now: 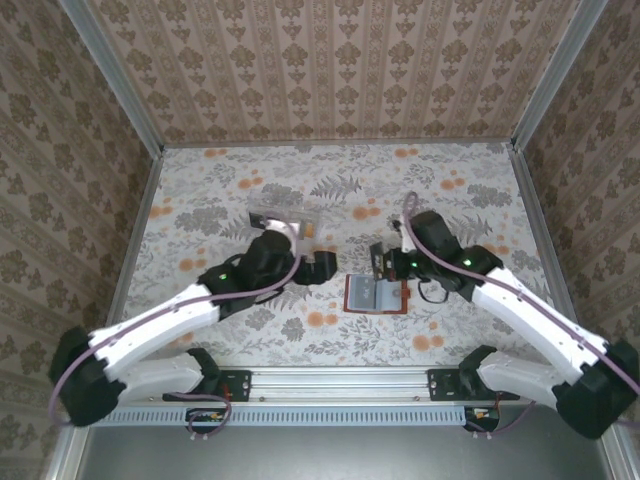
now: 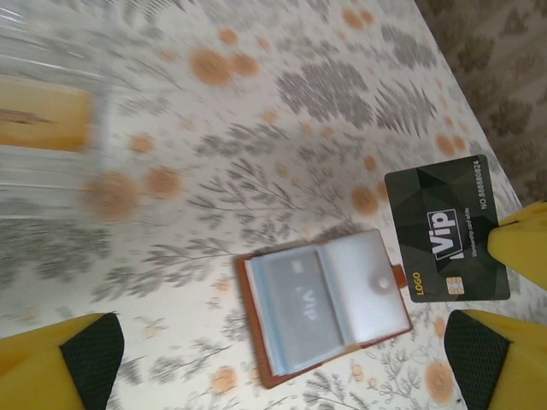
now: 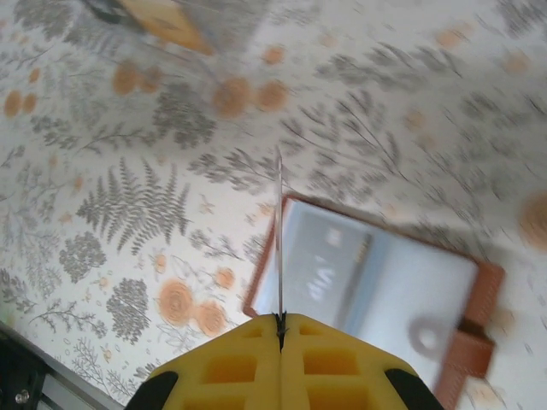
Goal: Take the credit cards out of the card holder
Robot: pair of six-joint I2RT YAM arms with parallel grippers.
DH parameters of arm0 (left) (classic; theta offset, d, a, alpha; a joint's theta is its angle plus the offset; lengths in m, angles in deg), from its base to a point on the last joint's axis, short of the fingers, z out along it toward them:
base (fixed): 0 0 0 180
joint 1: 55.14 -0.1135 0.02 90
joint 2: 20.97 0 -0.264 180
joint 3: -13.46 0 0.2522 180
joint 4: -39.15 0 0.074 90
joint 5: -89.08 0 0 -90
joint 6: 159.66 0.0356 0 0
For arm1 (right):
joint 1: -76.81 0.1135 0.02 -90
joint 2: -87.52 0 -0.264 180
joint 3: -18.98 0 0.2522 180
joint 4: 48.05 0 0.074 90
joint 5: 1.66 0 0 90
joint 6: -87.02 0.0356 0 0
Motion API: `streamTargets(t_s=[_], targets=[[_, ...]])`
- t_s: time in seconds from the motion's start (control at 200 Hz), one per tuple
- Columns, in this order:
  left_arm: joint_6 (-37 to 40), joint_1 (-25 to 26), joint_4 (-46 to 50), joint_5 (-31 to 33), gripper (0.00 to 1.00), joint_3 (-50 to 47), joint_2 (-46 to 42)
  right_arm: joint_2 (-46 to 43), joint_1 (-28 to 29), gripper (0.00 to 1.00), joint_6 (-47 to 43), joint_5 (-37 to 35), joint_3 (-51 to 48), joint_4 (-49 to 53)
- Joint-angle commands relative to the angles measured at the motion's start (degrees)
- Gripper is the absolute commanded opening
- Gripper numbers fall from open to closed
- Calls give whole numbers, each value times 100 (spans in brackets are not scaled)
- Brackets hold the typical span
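Right end effector [image 3: 280,323]: pressed together on one long edge of the dark grey rectangular plastic credit card [image 2: 444,231], which stands on edge in the air just off the 12 o'clock side of the holder in the top view.
Left end effector [image 1: 322,266]: spread wide and holding nothing, near the holder's 9 o'clock side.
Card holder: the small reddish-brown leather bifold card holder [image 1: 375,295] lies open and flat on the floral-patterned surface [image 1: 480,200], toward 5 o'clock from its centre.
Card in sleeve: a grey card [image 2: 295,299] sits under the holder's clear pocket, so I judge the task unfinished.
Box: the clear plastic oblong box [image 1: 280,213] sits toward 10 o'clock, with an orange-tan card [image 2: 38,120] inside it.
Risk, slip: the pinch is narrow and on one long edge, so the smooth dark grey card may pivot or slide out during a quick swing.
Risk, holder: nothing pins it, so pulling the sleeved card could drag or flip the light leather.
Risk, arms: both wrists are close together, so a crossing path could knock the held card loose.
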Motion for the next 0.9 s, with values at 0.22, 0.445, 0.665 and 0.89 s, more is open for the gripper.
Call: streamTargets(t_s=[0.22, 0.445, 0.665, 0.89], targets=[[-140, -575, 2252, 1509, 100, -676, -2949, 2427, 1080, 0, -1771, -539, 2539, 442], [-214, -619, 3301, 1930, 100, -548, -4036, 4243, 1366, 0, -3057, -558, 4756, 986], [-242, -637, 3818, 2041, 100, -372, -4322, 5975, 1569, 0, -3936, -927, 7142, 1743], [-170, -637, 4213, 2254, 100, 14, -4323, 6986, 1586, 0, -4619, -984, 8572, 2027]])
